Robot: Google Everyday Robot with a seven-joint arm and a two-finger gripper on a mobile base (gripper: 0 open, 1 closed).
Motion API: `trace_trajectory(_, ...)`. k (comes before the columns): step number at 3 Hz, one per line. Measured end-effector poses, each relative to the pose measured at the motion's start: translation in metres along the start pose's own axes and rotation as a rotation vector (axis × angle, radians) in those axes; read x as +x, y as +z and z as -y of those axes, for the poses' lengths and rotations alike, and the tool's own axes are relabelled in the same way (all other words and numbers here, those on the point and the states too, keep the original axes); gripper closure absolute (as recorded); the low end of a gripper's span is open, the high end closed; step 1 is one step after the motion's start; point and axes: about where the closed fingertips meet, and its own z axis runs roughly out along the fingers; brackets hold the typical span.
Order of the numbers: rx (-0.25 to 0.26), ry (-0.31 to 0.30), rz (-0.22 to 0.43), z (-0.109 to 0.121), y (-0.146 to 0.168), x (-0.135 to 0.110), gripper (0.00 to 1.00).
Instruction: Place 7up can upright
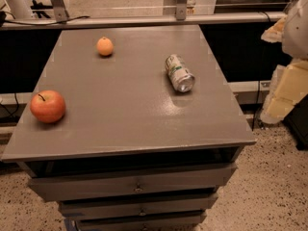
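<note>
Judged barely begun — nothing of the placing done so far.

Largest first: a broad grey flat-topped metal table (125, 105), bearing three things, all well apart. Beneath its top, a dark open slot, then grey flat-fronted drawers (137, 187) with small knobs, stacked and pushed shut. Contents hidden, so no telling what lies inside, if anything. No other container in sight, and nothing on the top resting on anything but the bare surface.

At the right edge of the view, off the table and beyond its right side, the pale cream blocky gripper (288, 88), partly cut off, touching nothing on the table and well apart from the can. Open or closed: open.

Then the round red apple (47, 106) with a short dark stem, near the left front corner. Next the small silver aluminium 7up can (179, 73) with green and white markings, on the right half of the top, toward the back — lying on its side, one shiny end turned toward the camera. Smallest, a little round orange fruit (105, 46), toward the back left.

Left to do, as judged: reach across, grasp the can round its body, tip it onto an end, set it down standing, let go.
</note>
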Motion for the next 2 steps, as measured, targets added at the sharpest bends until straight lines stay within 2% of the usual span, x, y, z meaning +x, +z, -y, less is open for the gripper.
trace_trajectory(1, 0.0, 0.0, 0.0, 0.0, 0.0, 0.0, 0.0)
trace_trajectory(2, 0.0, 0.003, 0.024, 0.011, 0.009, -0.013, 0.0)
